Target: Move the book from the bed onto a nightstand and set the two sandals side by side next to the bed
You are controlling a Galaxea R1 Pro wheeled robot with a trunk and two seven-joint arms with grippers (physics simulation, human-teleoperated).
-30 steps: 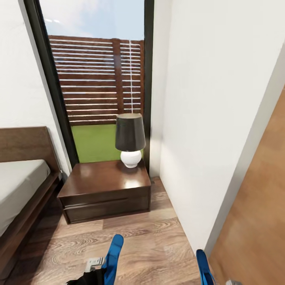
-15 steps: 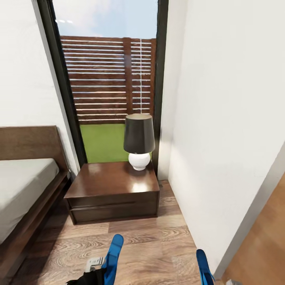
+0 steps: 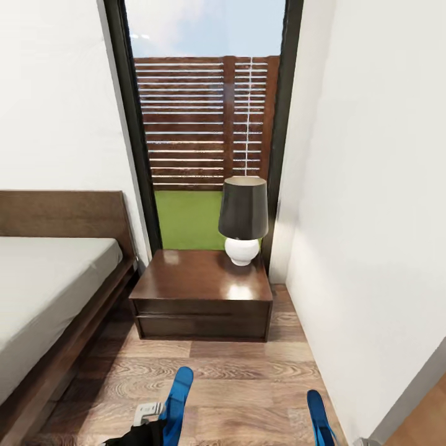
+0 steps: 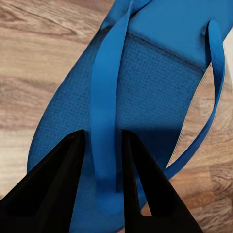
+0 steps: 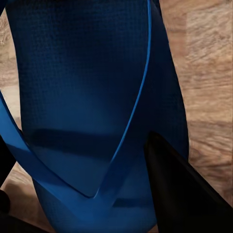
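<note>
View swung leftward; both hands (image 4: 103, 145) grip sandals (image 4: 141, 92).

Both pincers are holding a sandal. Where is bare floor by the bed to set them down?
The free patch is the wood floor bordered by the bed frame, the nightstand front and the white wall. It narrows to a dark gap between bed and nightstand. The nightstand top is bare except for the lamp at its back corner.

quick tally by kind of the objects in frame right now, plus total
Sandals: 2, left claw's sandal, strap between its fingers, and right claw's sandal
Nightstand: 1
Lamp: 1
Bed: 1
Total: 5
</note>
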